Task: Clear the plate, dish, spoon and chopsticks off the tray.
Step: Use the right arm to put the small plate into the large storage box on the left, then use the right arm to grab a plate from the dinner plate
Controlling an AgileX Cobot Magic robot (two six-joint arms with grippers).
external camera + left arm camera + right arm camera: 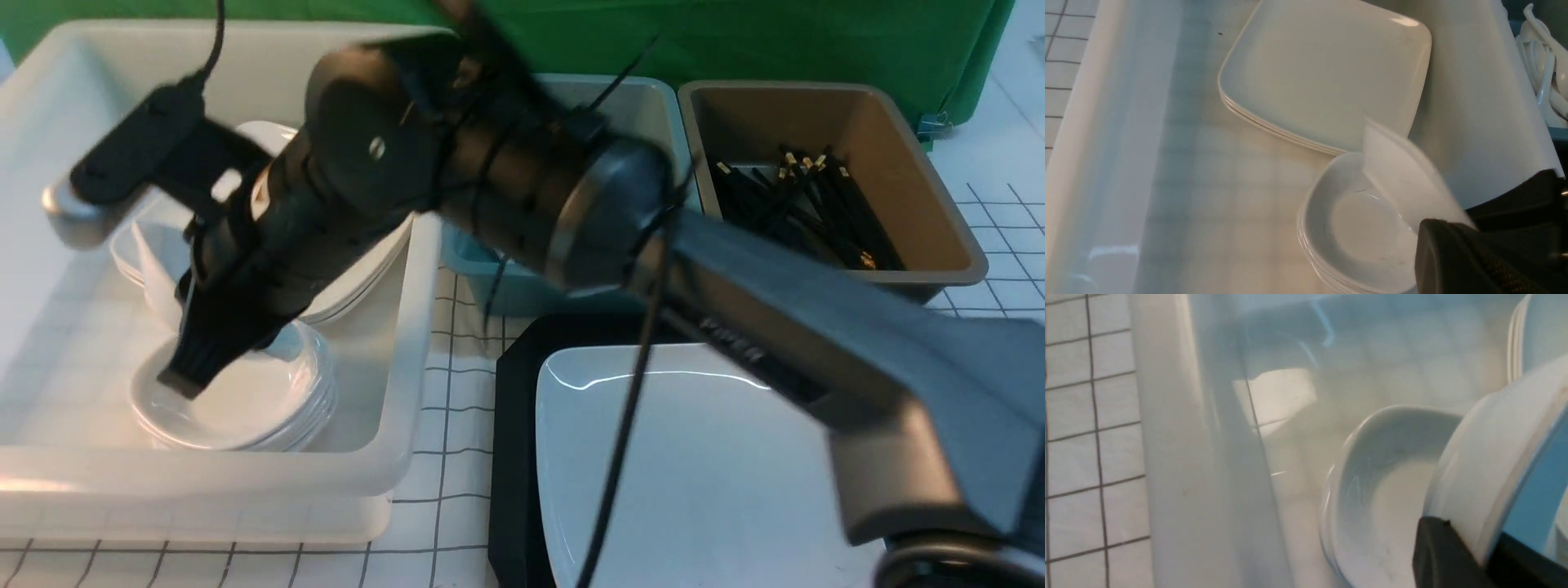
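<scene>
Right arm (pixel 735 310) grey link, black joints; black cables (pixel 624 425); black hand (pixel 186 377).

3 tubs (pixel 420 327), approx. 4 stacked dishes (pixel 253 400)

Robotics lab bench setup.
Green backdrop cloth (pixel 816 41), grid-marked tabletop (pixel 457 490), robot arm (pixel 506 180) w/ cabling, white tub (pixel 424 286), teal tub (pixel 653 106), brown tub (pixel 914 163).

Bright, glare streak on plate (pixel 694 474), motion blur
</scene>
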